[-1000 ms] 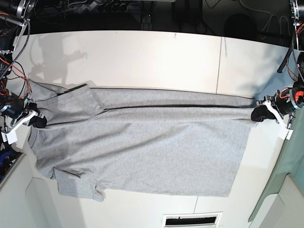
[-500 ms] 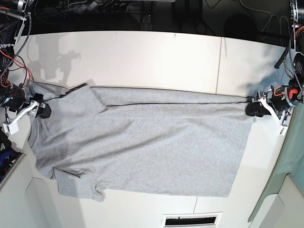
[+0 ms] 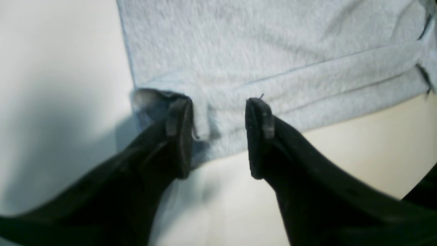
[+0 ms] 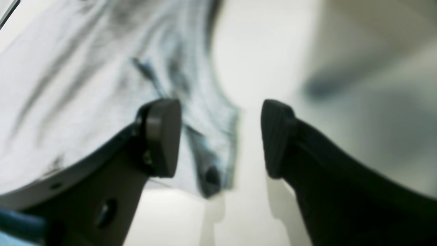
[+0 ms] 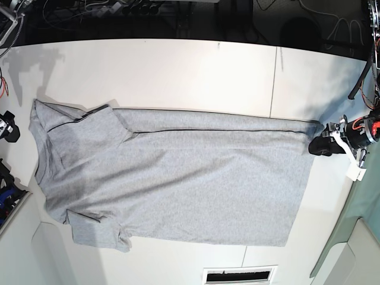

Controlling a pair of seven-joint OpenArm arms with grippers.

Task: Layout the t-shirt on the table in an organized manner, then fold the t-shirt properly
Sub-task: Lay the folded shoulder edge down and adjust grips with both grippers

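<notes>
The large light heather-grey cotton t-shirt (image 5: 172, 178) lies spread across the wide white smooth table (image 5: 178, 71), far edge folded over. Left gripper (image 3: 218, 136) and right gripper (image 4: 220, 136) both gape, released, holding nothing. More folds look left.

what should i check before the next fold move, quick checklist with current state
1. Left gripper open: ok, though the t-shirt corner lies between its fingers.
2. Right gripper open: ok, cloth edge just ahead of it.
3. Shirt fully on the table: ok.
4. Shirt lying flat: not ok, a band along the far edge is folded over and a sleeve is creased.
5. Lettering side up or down: cannot tell, none visible.
</notes>
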